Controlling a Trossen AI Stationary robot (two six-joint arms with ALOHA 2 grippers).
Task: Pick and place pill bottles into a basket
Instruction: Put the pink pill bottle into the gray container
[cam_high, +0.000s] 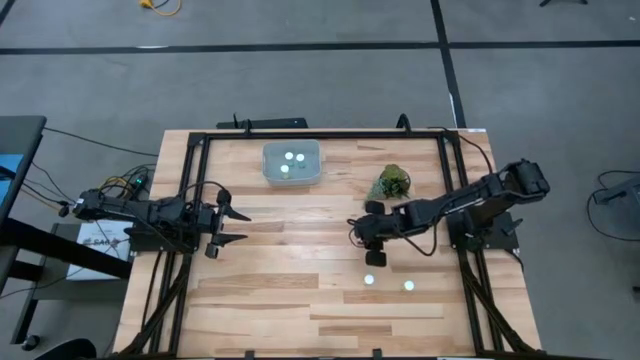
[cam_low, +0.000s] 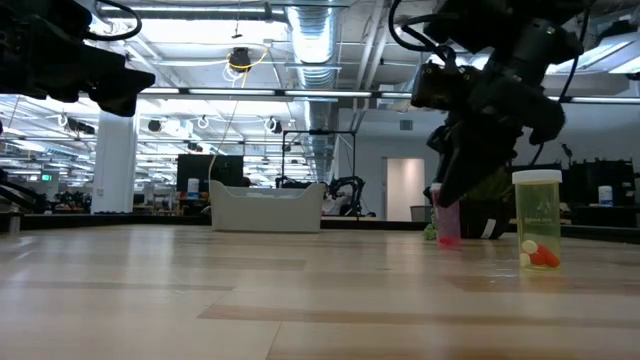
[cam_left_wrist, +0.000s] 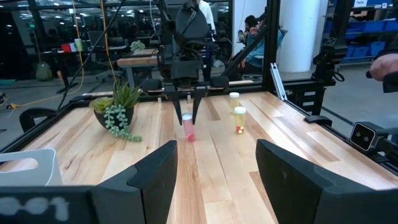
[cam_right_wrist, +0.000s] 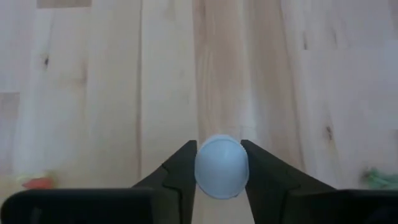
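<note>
The pale basket stands at the table's far middle with three white-capped pill bottles inside; it also shows in the low view. My right gripper points down near the table's middle, shut on a pill bottle with pink contents. Two more bottles stand upright on the table nearer the near edge. My left gripper hangs open and empty at the table's left. My right gripper pinches the pink bottle's white cap between its two fingers, one on each side. The fingers come from above, pointing down. The bottle stands upright below them; its base rests on the table.
A green leafy sprig in a dark pot stands just to the far side of my right gripper. A black frame runs around the table's edges. Bare wood lies between the basket and my right gripper.
</note>
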